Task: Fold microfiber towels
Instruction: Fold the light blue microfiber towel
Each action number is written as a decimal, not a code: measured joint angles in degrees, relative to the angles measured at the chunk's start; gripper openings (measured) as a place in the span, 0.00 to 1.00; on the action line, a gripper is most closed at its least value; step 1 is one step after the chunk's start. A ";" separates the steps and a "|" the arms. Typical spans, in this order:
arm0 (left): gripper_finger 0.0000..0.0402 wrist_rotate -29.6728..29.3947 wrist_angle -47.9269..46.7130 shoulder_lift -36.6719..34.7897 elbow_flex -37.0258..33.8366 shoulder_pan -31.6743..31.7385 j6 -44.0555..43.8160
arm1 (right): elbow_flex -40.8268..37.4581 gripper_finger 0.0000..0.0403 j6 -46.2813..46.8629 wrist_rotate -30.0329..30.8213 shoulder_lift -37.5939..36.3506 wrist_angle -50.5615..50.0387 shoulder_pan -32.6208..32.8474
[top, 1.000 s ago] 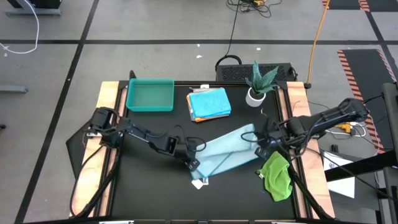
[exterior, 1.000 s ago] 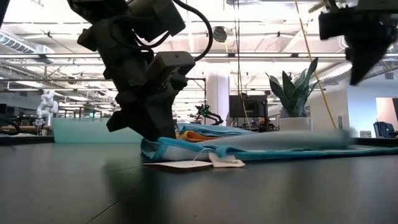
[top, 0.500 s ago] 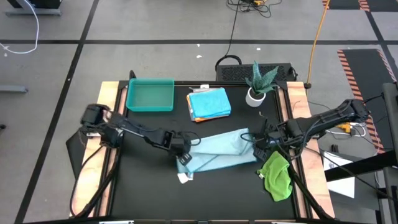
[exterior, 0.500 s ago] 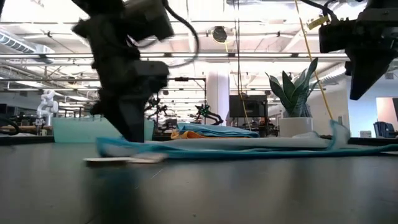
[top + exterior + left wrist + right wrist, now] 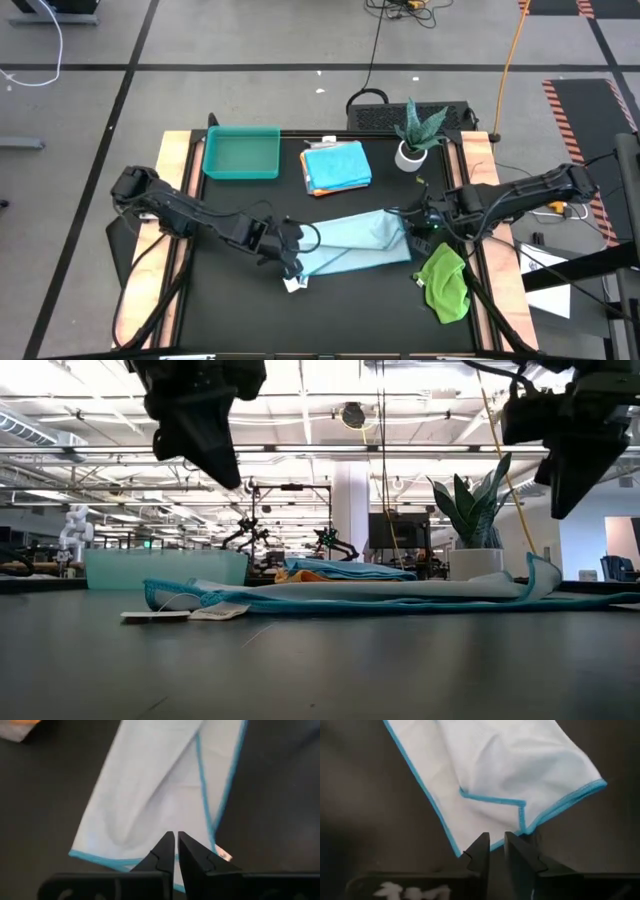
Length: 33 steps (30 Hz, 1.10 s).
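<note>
A pale blue microfiber towel [image 5: 352,243] with a darker blue hem lies folded over and flat on the black table, its white tags [image 5: 185,615] at its left end. My left gripper [image 5: 176,836] hangs shut above that end [image 5: 228,478], clear of the cloth. My right gripper [image 5: 496,841] hovers over the towel's right end [image 5: 412,232], its fingers a little apart with nothing between them. A green towel [image 5: 446,283] lies crumpled at the table's right edge. A bright blue towel lies folded on a yellow-orange one [image 5: 336,166] at the far middle.
A teal tray [image 5: 241,153] stands at the far left. A potted plant [image 5: 415,135] stands at the far right, close behind my right arm. The near half of the table [image 5: 250,320] is mostly bare black surface.
My left gripper drew the pale blue towel's near-left end toward the table's left edge, let go and rose clear of it. The towel, slanted and bunched before, now lies as a flat folded strip reaching farther left, and its right end has hardly moved.
</note>
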 joint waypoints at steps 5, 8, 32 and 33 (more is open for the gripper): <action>0.06 -0.24 -0.05 -0.11 0.04 -0.01 -1.92 | 0.00 0.21 -8.17 -0.51 2.80 0.13 -1.85; 0.04 -0.43 0.05 -0.15 0.06 0.20 -1.92 | 0.00 0.26 -12.23 -0.69 5.32 -0.60 -2.99; 0.08 -1.11 0.13 -0.20 0.11 0.28 -2.83 | 0.00 0.38 -21.21 -8.37 16.41 10.04 -7.95; 0.08 -1.11 0.13 -0.20 0.11 0.28 -2.83 | 0.00 0.38 -21.82 -8.34 16.41 9.73 -7.95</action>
